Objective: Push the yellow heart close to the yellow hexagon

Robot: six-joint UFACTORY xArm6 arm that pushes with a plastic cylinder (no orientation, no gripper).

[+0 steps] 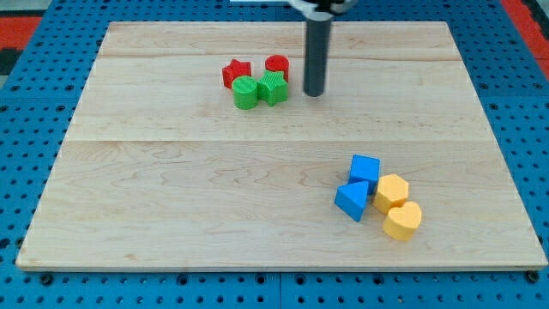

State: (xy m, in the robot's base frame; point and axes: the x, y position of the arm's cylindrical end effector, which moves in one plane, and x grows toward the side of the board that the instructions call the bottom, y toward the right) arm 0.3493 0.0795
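At the view's upper left of centre sits a tight cluster: a red star [236,72], a red block of unclear shape [277,64], a green cylinder [245,93] and a green star [273,87], all touching or nearly so. Just to their right my tip [315,93] rests on the wooden board [171,197], near the green star but apart from it; being a bare rod, it grips nothing. Well apart, toward the view's lower right, lie a blue cube [364,168] and a blue triangle [351,201], then the yellow hexagon [392,191] with the yellow heart [402,221] just below, touching it. The heart is smooth, plain yellow, lying flat.
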